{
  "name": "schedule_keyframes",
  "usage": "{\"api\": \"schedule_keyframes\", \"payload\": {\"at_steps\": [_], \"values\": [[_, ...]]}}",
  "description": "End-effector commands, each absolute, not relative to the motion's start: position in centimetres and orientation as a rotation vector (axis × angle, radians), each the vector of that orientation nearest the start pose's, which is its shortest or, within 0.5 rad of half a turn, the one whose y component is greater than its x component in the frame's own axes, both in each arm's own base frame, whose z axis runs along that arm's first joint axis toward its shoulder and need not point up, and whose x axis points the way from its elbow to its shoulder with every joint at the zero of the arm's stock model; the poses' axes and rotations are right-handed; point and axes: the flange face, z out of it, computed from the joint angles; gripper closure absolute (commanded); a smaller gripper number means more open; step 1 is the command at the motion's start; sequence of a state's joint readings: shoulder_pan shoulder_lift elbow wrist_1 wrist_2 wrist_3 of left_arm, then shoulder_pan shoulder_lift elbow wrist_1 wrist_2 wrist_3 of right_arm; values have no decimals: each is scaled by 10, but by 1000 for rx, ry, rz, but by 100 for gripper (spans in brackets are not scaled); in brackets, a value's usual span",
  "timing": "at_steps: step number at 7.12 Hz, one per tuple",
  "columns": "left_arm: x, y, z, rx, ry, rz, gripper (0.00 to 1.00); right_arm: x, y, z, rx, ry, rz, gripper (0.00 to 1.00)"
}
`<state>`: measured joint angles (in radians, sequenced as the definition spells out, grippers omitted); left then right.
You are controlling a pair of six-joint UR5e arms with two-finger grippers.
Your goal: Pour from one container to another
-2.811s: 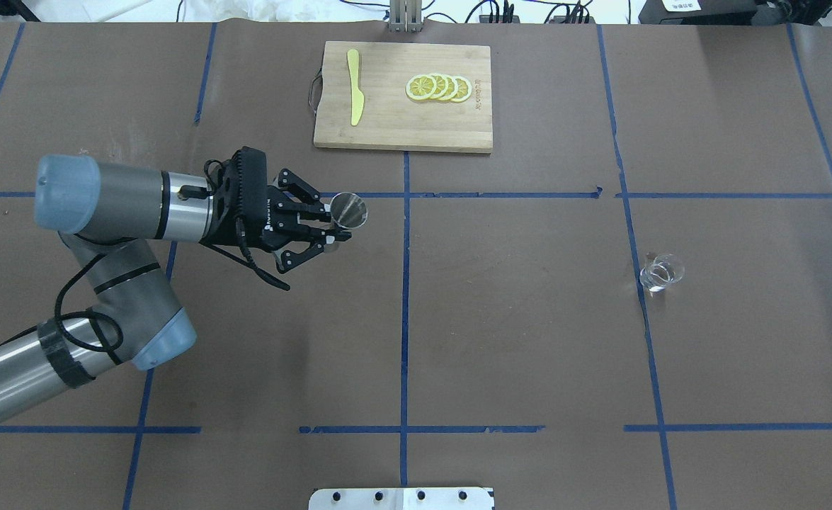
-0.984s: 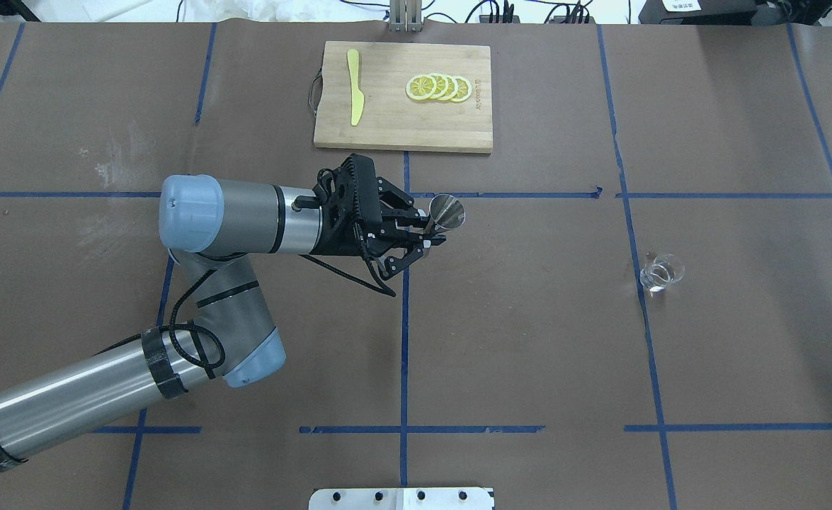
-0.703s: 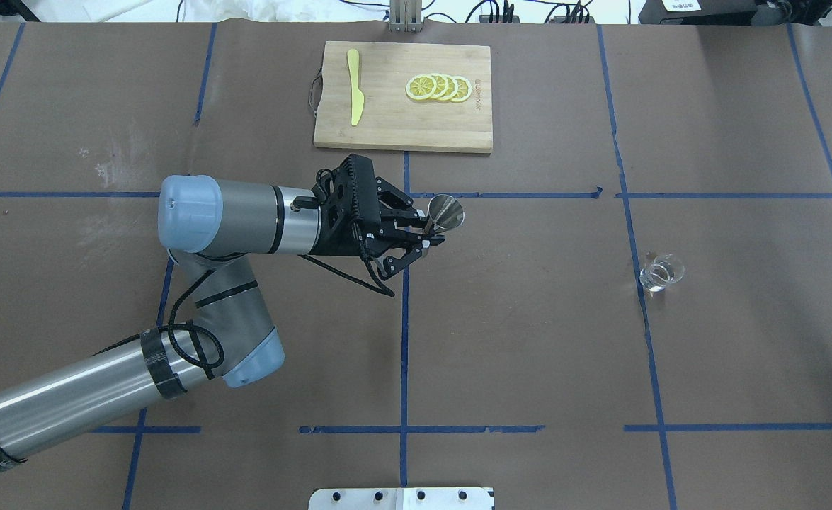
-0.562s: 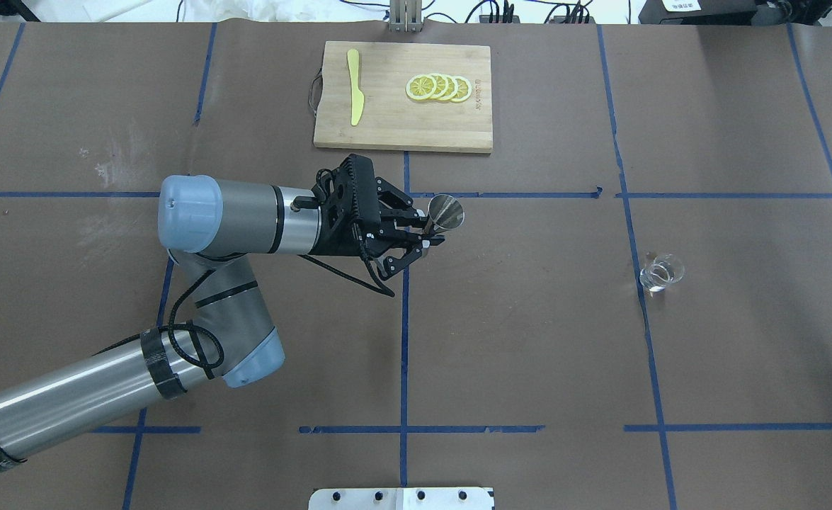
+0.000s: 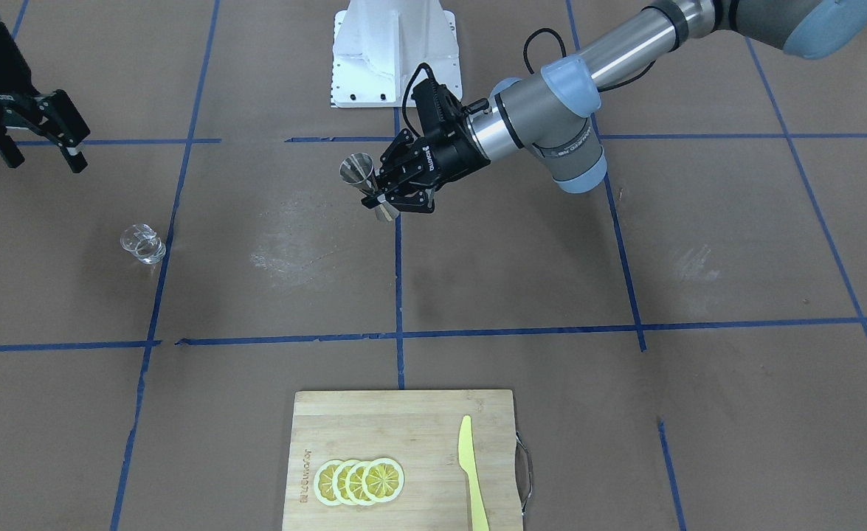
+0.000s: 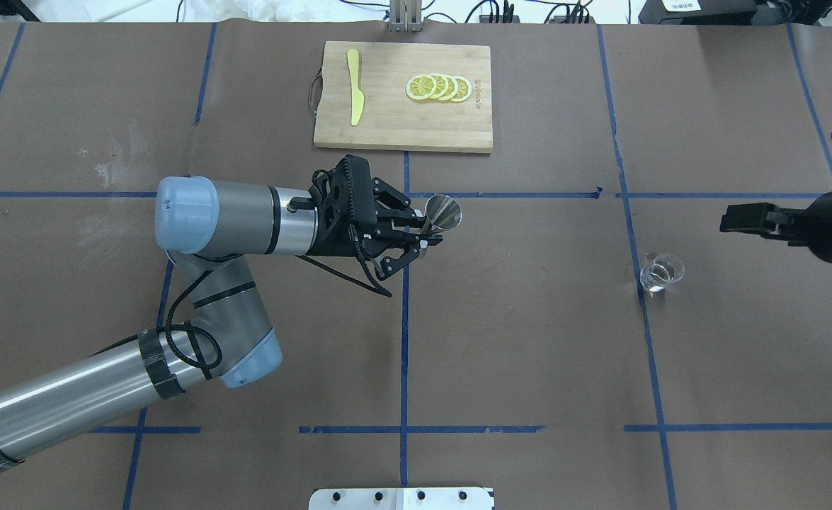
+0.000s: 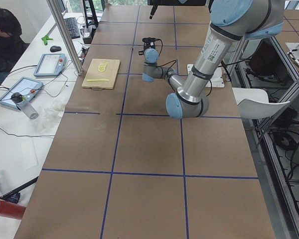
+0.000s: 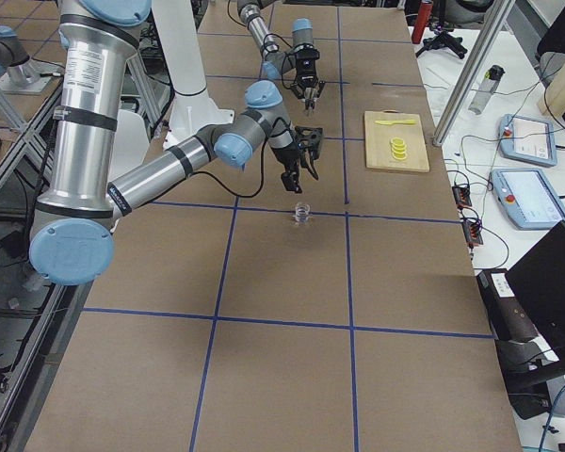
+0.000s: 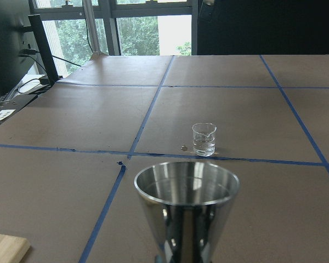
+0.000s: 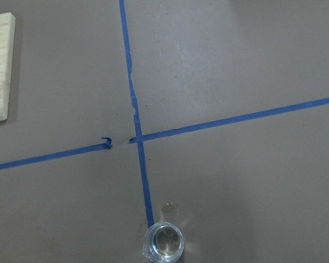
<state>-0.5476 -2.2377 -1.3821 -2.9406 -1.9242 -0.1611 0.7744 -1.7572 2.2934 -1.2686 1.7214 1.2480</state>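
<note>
My left gripper [image 6: 426, 235] is shut on the narrow waist of a steel jigger [image 6: 444, 212], held above the table near its middle. In the left wrist view the jigger's cup [image 9: 186, 205] stands mouth up. A small clear glass beaker [image 6: 660, 274] stands on the paper far to the right, on a blue tape line. My right gripper [image 5: 46, 158] hangs open and empty a little beyond the beaker [image 5: 143, 243], nearer the robot's base. The right wrist view looks straight down on the beaker [image 10: 163, 243].
A bamboo cutting board [image 6: 387, 127] lies at the far middle with lemon slices [image 6: 438, 88] and a yellow knife [image 6: 354, 85]. Blue tape lines grid the brown paper. A white mount plate [image 6: 401, 498] sits at the near edge.
The left arm carried the jigger right toward the table's middle, then held almost still. The right arm has come into the overhead view from the right edge, near the beaker.
</note>
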Motion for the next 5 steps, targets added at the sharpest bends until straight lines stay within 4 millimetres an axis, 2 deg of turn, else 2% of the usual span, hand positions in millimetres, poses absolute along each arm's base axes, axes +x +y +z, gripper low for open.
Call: {"api": "schedule_keyframes", "payload": {"at_steps": [1, 2, 5], "values": [[523, -435, 198, 1442, 1279, 913, 100, -245, -328, 383, 481, -771, 397, 0], [523, -435, 198, 1442, 1279, 913, 100, -251, -315, 397, 568, -754, 388, 0], [523, -436, 199, 1441, 1277, 912, 100, -300, -296, 446, 785, -699, 414, 0]]}}
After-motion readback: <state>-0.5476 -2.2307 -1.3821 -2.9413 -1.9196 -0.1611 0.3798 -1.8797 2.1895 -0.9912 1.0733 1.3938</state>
